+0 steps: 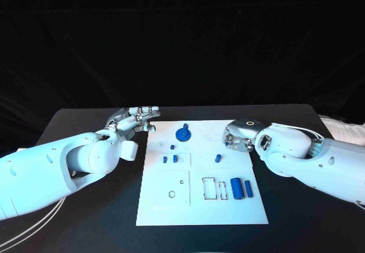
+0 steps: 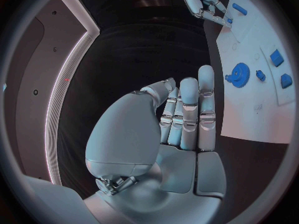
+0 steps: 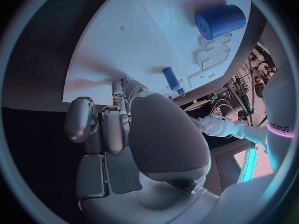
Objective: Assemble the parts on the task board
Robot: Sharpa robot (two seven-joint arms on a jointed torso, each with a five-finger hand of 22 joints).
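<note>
I have the black table point(image 1: 91, 211) under me with the white task board point(image 1: 199, 211) lying flat in its middle, and both arms parked at the board's far corners. My read is that a small blue piece is already between my right fingertips.

My left hand point(image 1: 135, 122) hangs just off the board's far left corner, fingers straight and side by side, empty. My right hand point(image 1: 240, 138) sits over the far right edge of the board with its fingers curled down toward the surface. In the head view I cannot tell whether anything is caught under them.

The parts, from big to small: the blue gear point(image 1: 183, 134) near the far middle, the thick blue cylinder point(image 1: 237, 188) and the slimmer blue rod point(image 1: 249, 188) side by side at the near right, beside two empty rectangular slots, a short blue peg point(image 1: 218, 157) lying loose nearest my right hand, and two small blue blocks point(image 1: 170, 158) in the left-centre recess.

I judge the next move to be the right hand's: place the small blue piece, which calls for a fine pinch.

The right wrist view gives me what the head camera hides: the right fingertips point(image 3: 116, 88) hover above the board, with the peg point(image 3: 171, 78) apart from them, and that hand holds the small blue piece. The left wrist view shows the gear's teeth point(image 2: 240, 74) and the open left palm point(image 2: 181, 129).
</note>
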